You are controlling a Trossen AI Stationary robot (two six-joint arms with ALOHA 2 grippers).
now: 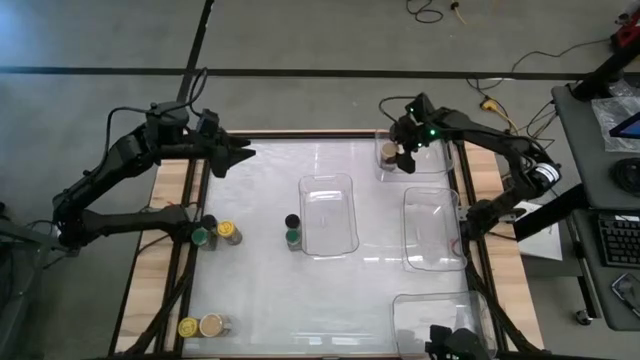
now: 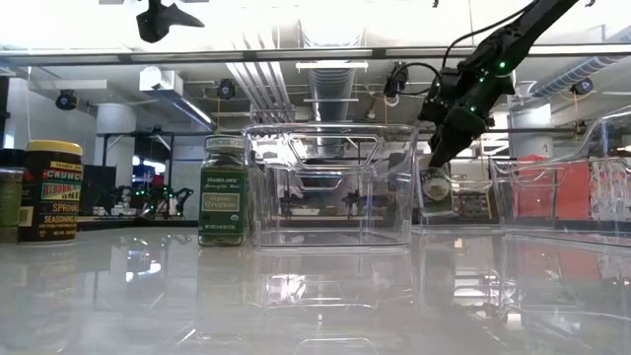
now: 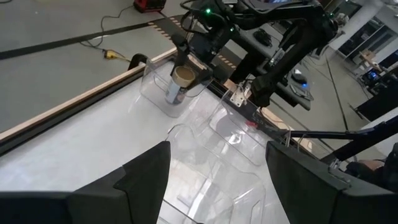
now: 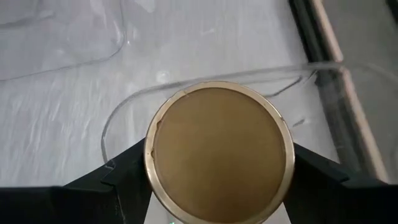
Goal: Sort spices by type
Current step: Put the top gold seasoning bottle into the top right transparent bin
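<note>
So the right gripper (image 4: 217, 205) has its two fingers on either side of a tan-lidded jar (image 4: 219, 152), and from the wrist cam it looks clamped just under the lid, the jar hanging inside the clear tray (image 1: 432, 160) at the far right corner of the table (image 1: 260, 280). Low view shows the jar (image 2: 435, 187) in that tray's wall outline, though I can't tell if its base is touching the floor yet. Handling-wise I'd guess these little jars are light and rigid, probably glass with a smooth side, so slippery-ish and not something you'd want to drop; gripping around the body right below the lid seems the sane spot since the lid's rim gives a bit of a ledge. The right arm reaches in from the right edge, elbow bent, wrist pointing down at a slant over the tray. The left gripper (image 1: 240, 154) hovers up high near the far left of the table, fingers spread and empty, arm folded back, just waiting. Rest of the spices: a black-lidded and a green-lidded jar (image 1: 292, 237) beside the middle tray (image 1: 345, 185), a green and a yellow one (image 1: 229, 233) at the left edge, and a yellow plus tan pair (image 1: 211, 325) near the front left
</note>
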